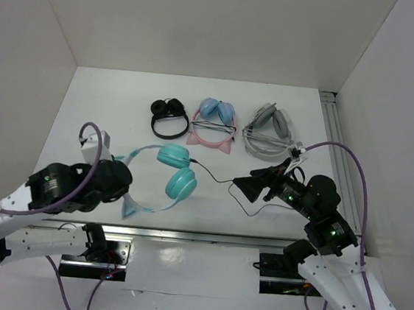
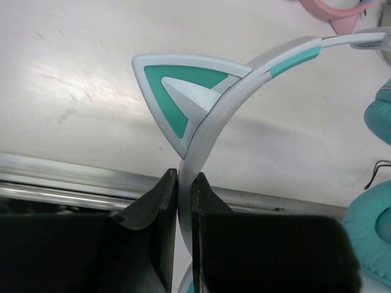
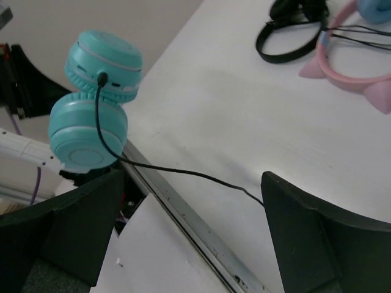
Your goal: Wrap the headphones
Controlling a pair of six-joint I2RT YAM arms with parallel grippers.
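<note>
The teal headphones point(image 1: 177, 174) are held up over the front of the table, their pale headband point(image 2: 211, 119) with a cat ear point(image 2: 174, 91) curving left. My left gripper point(image 1: 122, 183) is shut on the headband, which runs up between its tips in the left wrist view point(image 2: 185, 178). The thin black cable point(image 1: 216, 177) runs right from an ear cup. My right gripper point(image 1: 252, 180) is open and empty just right of the cups. In the right wrist view point(image 3: 195, 204) the cable point(image 3: 183, 173) crosses between its fingers from the stacked cups point(image 3: 91, 122) and passes behind the right finger.
Black headphones point(image 1: 168, 115), a pink cat-eared pair point(image 1: 214, 126) and a grey pair point(image 1: 269, 132) lie in a row at the back. A metal rail point(image 1: 198, 235) runs along the near edge, another point(image 1: 337, 146) along the right side. White walls enclose the table.
</note>
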